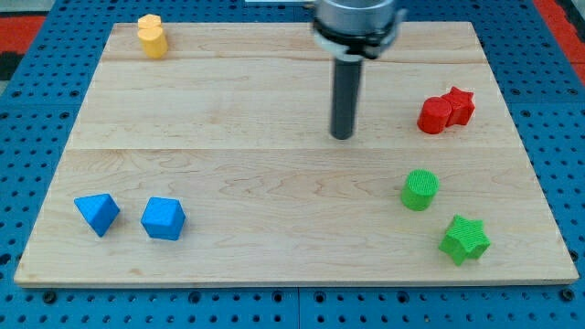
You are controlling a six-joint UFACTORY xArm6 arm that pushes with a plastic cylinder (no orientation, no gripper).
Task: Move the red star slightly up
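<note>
No brand, label or writing is legible anywhere in view. The worktop [274, 183] is a pale wooden board of glued planks with visible grain, resting on a blue perforated base [18, 110]. My tip [343, 137], the lower end of a straight dark rod, has no jaws and holds nothing; it stands near the board's centre, well apart from every block. The red star-shaped block [460, 104] lies at the view's right, touching a red rounded block [435, 116], possibly a cylinder. Below them sit a green cylinder [420, 189] and a green star [464, 239]. Two blue faceted blocks [96, 213] [163, 218] occupy the lower left; two yellow blocks [152, 36] the upper left.
</note>
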